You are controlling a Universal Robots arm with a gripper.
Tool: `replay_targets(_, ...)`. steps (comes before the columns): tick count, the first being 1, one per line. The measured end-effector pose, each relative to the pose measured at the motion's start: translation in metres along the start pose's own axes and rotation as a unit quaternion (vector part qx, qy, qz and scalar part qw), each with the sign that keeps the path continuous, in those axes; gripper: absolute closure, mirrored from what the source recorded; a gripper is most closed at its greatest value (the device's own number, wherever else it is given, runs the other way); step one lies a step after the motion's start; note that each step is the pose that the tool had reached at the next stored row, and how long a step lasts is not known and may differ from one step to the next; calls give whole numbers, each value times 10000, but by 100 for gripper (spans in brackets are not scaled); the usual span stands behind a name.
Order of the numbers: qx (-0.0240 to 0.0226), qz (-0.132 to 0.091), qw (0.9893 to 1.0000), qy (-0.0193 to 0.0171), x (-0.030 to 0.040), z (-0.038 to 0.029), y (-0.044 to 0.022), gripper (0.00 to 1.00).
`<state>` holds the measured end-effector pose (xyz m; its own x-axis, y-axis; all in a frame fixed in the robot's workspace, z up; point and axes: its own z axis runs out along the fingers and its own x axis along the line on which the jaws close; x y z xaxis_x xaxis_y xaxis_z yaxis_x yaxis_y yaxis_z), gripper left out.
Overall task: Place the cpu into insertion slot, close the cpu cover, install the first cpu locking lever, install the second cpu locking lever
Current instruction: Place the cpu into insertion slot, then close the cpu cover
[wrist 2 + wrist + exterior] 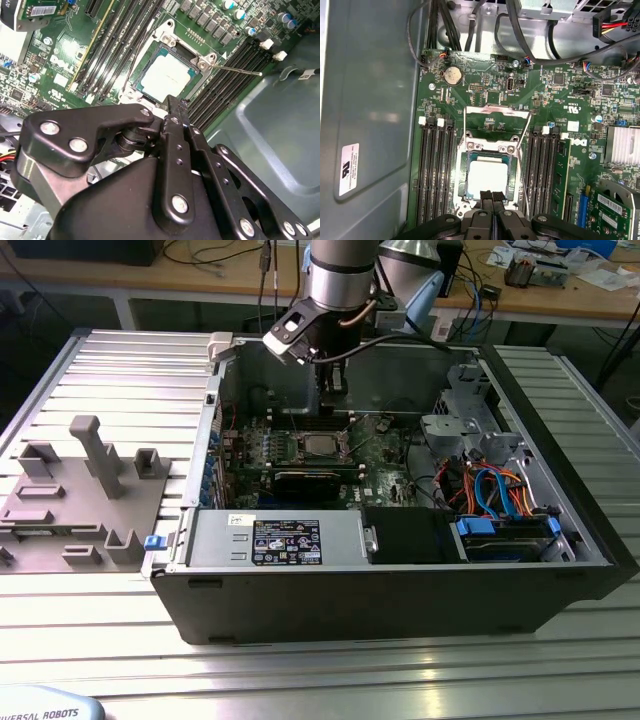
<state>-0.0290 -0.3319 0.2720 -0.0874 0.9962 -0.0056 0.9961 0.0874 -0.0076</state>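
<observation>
The cpu (488,176) (167,75) lies flat in the insertion slot (461,172) on the green board, its silvery top showing; in the exterior view the cpu (320,445) sits mid-board. The cpu cover (496,111) stands swung open beside the socket. Two thin wire levers (522,160) (235,68) are raised and unlatched. My gripper (492,196) (172,106) (333,390) is shut with nothing between its fingers. It hovers well above the socket.
Black memory slots (436,170) (544,170) flank the socket. The case's metal walls (290,380) enclose the board, with a power supply (285,540) and a drive cage with blue cables (500,525) toward the front. A grey fixture (80,490) stands at the exterior view's left.
</observation>
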Motion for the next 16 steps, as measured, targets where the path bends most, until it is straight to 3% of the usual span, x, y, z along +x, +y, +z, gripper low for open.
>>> replay_targets(7,0,0,10000,1,0,-1,1,89)
replay_targets(16,0,0,10000,1,-6,-1,67,89)
